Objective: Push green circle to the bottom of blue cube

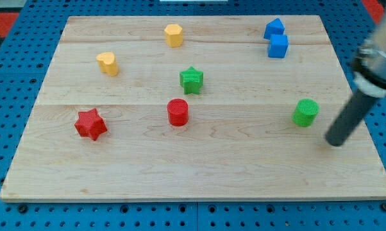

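Note:
The green circle (305,112) stands on the wooden board at the view's right, below the middle. The blue cube (278,45) sits near the view's top right, well above the green circle. A second blue block (274,27), shaped like a triangle, touches the cube's upper side. My tip (335,141) rests on the board to the right of and slightly below the green circle, a short gap apart from it.
A green star (192,79) sits near the middle. A red cylinder (177,111) and a red star (90,124) lie lower left. A yellow heart (108,63) and a yellow hexagon (174,34) lie upper left. The board's right edge (366,128) is close to my tip.

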`<state>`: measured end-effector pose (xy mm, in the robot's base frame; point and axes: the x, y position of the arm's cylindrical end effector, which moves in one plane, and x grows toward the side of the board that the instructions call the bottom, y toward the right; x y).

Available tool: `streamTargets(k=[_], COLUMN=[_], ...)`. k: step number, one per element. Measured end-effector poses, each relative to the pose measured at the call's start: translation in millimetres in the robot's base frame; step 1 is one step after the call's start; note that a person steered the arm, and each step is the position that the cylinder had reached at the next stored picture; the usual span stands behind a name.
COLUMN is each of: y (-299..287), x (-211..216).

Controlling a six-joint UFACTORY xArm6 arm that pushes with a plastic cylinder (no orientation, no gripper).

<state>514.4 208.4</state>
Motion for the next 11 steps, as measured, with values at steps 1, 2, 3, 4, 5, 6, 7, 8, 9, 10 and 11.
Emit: streamTargets(k=[1,2,3,4,5,6,7,8,9,10,11], y=[-16.4,-9.4,-25.7,-48.8,-30.7,-97.2,-105.2,-104.9,-86.8,-81.0,-92.0], x=[-31.0,-50.0,-94.6,-138.8,-92.9,-104.8,-152.5,-185.2,-175.2,-156.8,-128.6])
